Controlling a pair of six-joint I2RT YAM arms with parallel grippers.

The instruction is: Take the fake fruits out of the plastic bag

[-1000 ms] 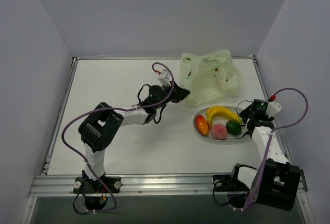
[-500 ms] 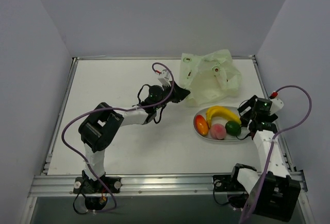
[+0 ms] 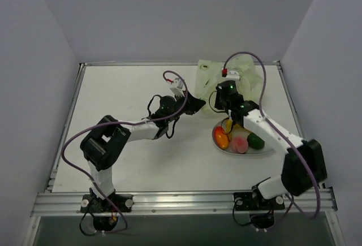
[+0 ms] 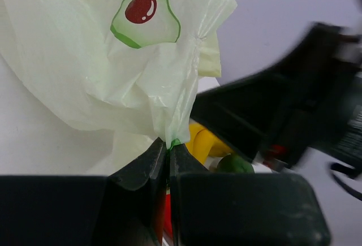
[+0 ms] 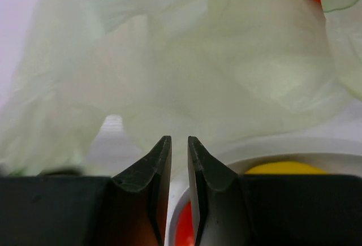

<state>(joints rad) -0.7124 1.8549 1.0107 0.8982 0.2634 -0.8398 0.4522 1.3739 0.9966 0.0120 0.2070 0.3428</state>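
The plastic bag (image 3: 244,75) lies crumpled at the back right. My left gripper (image 3: 199,104) is shut on its near-left edge, and the left wrist view shows the pinch (image 4: 168,143) on the bag (image 4: 102,59). The pale grey plate (image 3: 266,151) holds a banana (image 3: 230,126), an orange-red oval (image 3: 222,138), a pink peach (image 3: 240,143) and a green oval (image 3: 256,141). My right gripper (image 3: 217,100) hovers between plate and bag, jaws almost together and empty. It faces the bag (image 5: 198,59) in its wrist view (image 5: 179,139). No dark brown fruit shows.
Grey walls enclose the white table on three sides. My right arm (image 3: 266,127) reaches across over the plate. The plate rim (image 5: 271,144), banana (image 5: 283,168) and orange-red oval (image 5: 184,232) sit just below my right fingers. Both grippers are a few centimetres apart.
My right arm has swung from the right side of the plate across it to the bag's near edge, beside my left gripper. The left gripper has kept its hold on the bag.
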